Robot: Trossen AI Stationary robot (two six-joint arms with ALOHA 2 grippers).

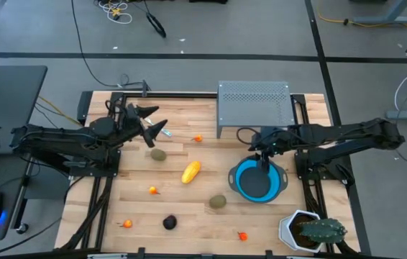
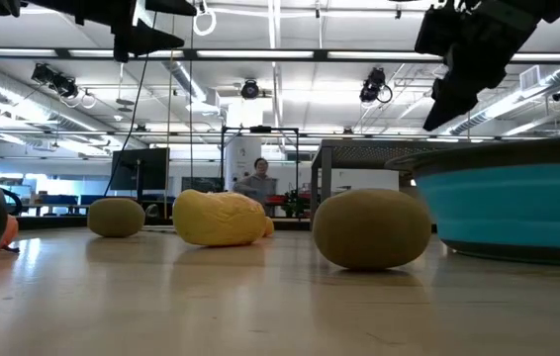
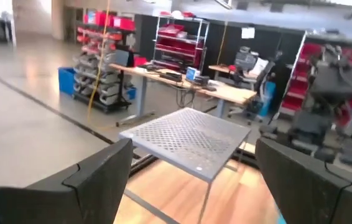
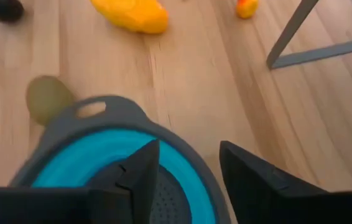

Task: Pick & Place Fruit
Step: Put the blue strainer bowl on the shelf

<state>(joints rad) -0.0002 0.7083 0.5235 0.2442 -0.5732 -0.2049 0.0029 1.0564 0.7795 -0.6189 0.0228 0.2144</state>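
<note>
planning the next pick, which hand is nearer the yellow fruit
Right, narrowly. The right hand hangs over the blue bowl, beside the yellow fruit. The left hand sits up near the table's back edge, past an olive-brown fruit.

No text, label, brand, number or sign can be read anywhere in these views.

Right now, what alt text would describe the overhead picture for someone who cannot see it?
Two dark robot arms reach over a wooden table; the right gripper hangs above a blue bowl, fingers parted. Scattered nearby lie a yellow fruit, two olive-brown ovals, a black one.
</note>
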